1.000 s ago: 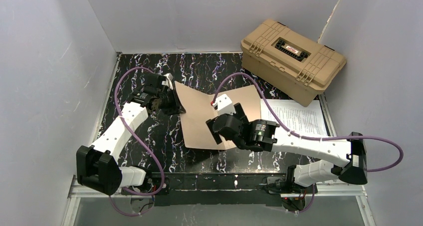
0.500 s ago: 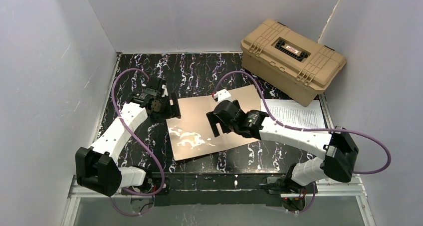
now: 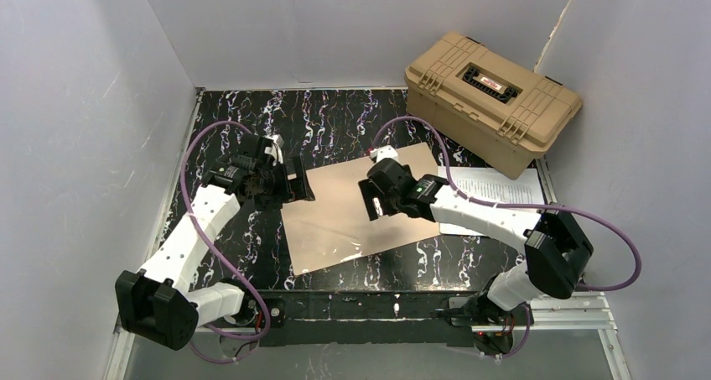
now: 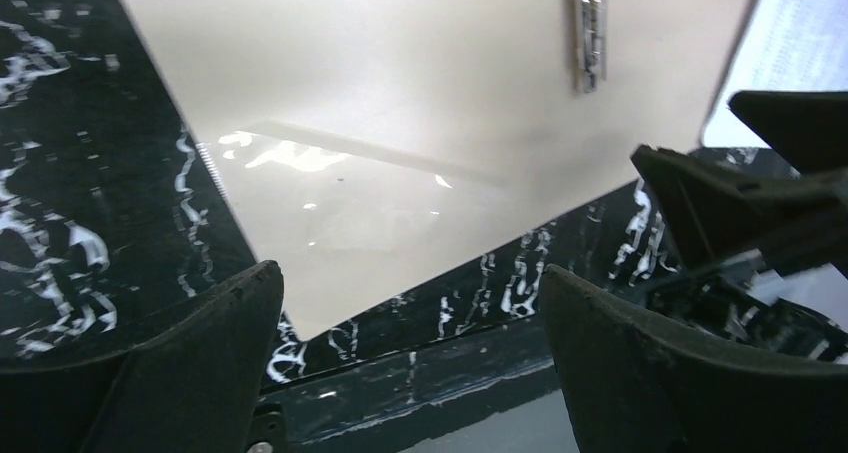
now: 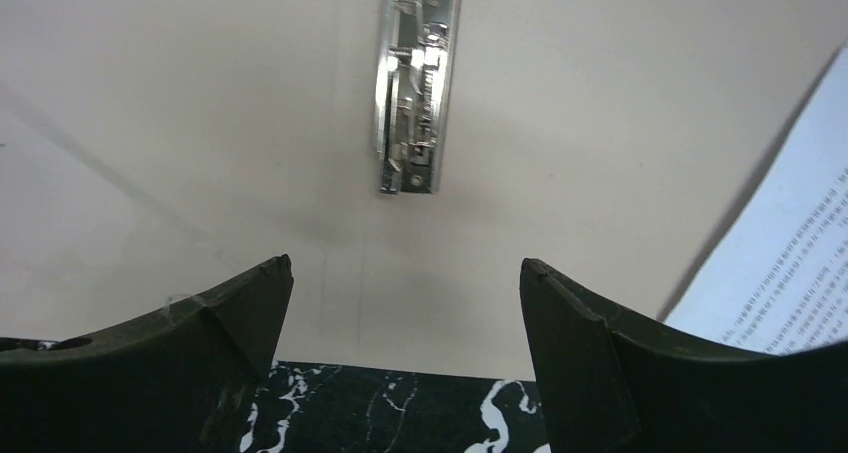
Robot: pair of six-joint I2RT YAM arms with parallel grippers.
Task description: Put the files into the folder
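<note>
Two arms reach in over the black, white-veined table [image 3: 335,116], each trailing a purple cable [image 3: 197,158].

The folder [image 3: 335,221] lies opened flat at the middle of the table, its tan inner face up, with light glaring off the half toward 6 o'clock. In the right wrist view the silver metal clip [image 5: 415,88] sits on that inner face, lying flat.

The files [image 3: 499,195], white sheets printed with small black text, rest on the table at 3 o'clock from the folder. Their edge meets the folder's 3 o'clock edge, and the right arm crosses over part of them. I cannot tell whether paper or cardboard lies on top where they meet.

The left arm [image 3: 201,221] ends at the folder's 10 o'clock corner. Its jaws stand wide apart with nothing between them, and its wrist camera looks across the bare cardboard toward the clip.

The right arm [image 3: 486,216] ends over the folder's 2 o'clock part. Its jaws are also spread wide and hold nothing, and the clip lies just ahead of them on the folder.

At 1 o'clock, in the far corner of the table, stands a bulky tan plastic case [image 3: 490,91] with tan latches, its lid down, close to the folder.
</note>
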